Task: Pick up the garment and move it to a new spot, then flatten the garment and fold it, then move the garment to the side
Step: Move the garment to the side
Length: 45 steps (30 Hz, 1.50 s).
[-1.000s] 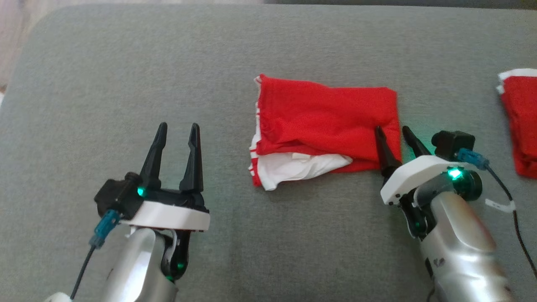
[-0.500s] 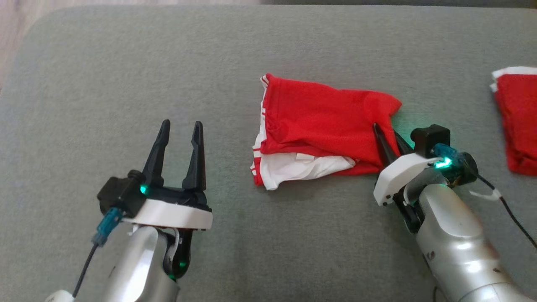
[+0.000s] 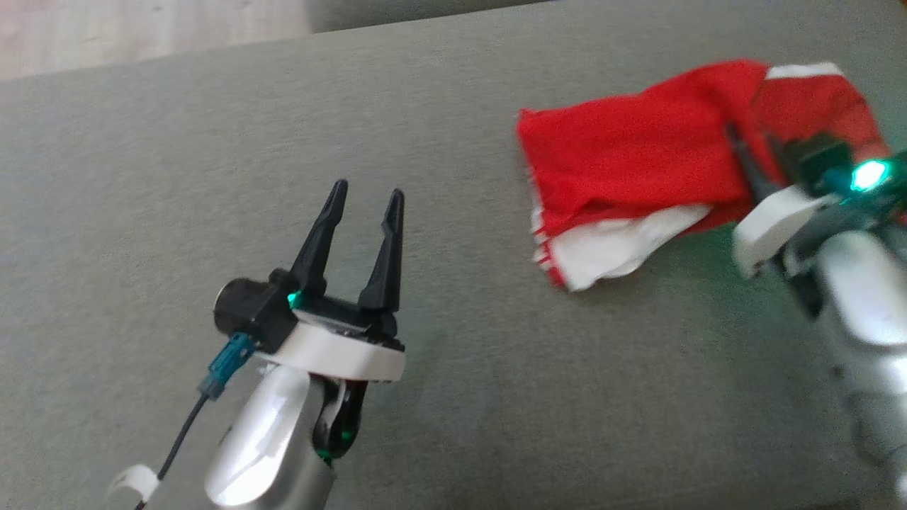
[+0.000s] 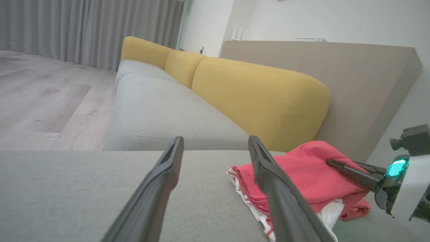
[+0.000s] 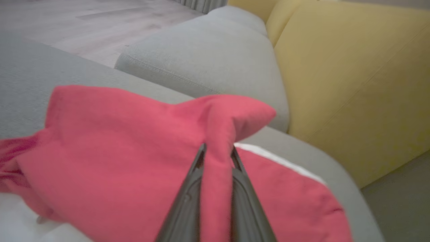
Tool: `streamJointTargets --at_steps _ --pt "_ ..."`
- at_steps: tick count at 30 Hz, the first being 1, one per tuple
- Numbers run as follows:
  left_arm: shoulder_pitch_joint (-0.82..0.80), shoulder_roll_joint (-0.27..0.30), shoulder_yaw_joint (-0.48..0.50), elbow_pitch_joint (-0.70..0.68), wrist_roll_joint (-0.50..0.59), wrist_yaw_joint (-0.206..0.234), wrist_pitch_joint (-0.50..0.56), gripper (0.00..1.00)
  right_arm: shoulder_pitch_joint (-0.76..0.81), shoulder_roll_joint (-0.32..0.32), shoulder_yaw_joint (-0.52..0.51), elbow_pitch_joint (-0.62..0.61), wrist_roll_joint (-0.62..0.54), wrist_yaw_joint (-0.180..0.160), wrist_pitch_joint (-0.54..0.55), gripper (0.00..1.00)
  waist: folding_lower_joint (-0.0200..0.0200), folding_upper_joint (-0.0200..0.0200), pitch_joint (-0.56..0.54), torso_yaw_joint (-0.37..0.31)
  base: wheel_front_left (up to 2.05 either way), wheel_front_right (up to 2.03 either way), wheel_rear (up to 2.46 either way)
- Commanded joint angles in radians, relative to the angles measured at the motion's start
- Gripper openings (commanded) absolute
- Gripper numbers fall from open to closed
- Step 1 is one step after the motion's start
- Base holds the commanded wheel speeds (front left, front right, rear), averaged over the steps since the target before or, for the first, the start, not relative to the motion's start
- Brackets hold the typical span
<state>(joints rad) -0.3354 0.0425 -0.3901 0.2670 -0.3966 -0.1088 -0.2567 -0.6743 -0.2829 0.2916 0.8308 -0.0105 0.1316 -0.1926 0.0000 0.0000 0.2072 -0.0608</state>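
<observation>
Our right gripper [image 5: 217,150], just closed, pinches the folded garment [image 3: 631,156]; we can drag it aside. Our left gripper [image 3: 365,202] stands wide.

The folded red cloth garment [image 3: 631,152] has a white layer and a red-and-white striped edge on its side away from the black right claw [image 5: 218,151]. The flat fabric seat [image 3: 212,177] under this claw is plain grey.
</observation>
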Motion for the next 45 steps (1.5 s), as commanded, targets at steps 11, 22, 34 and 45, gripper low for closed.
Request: streamJointTargets --at_steps 11,22,34,45 --pt "-0.125 0.008 -0.014 -0.049 0.009 0.013 -0.005 1.00 -0.106 -0.261 0.016 -0.099 0.109 -0.001 0.053 0.00 0.0000 0.0000 0.120 -0.117 0.00 0.00 0.00" --pt "-0.155 0.008 0.019 -0.028 0.046 -0.006 -0.005 1.00 -0.154 -0.277 -0.104 0.047 0.086 -0.001 0.025 0.00 0.0000 0.0000 0.182 -0.086 0.00 0.00 0.00" --pt "-0.103 0.008 0.105 -0.027 0.040 -0.015 -0.005 1.00 -0.191 -0.221 -0.207 0.115 0.036 -0.001 -0.030 1.00 0.0000 0.0000 0.080 -0.069 0.00 0.00 0.00" --pt "0.015 0.008 0.211 -0.048 0.013 0.000 -0.005 1.00 -0.140 -0.080 -0.220 -0.091 0.105 -0.001 -0.043 1.00 0.0000 0.0000 -0.100 -0.041 0.00 0.00 0.00"
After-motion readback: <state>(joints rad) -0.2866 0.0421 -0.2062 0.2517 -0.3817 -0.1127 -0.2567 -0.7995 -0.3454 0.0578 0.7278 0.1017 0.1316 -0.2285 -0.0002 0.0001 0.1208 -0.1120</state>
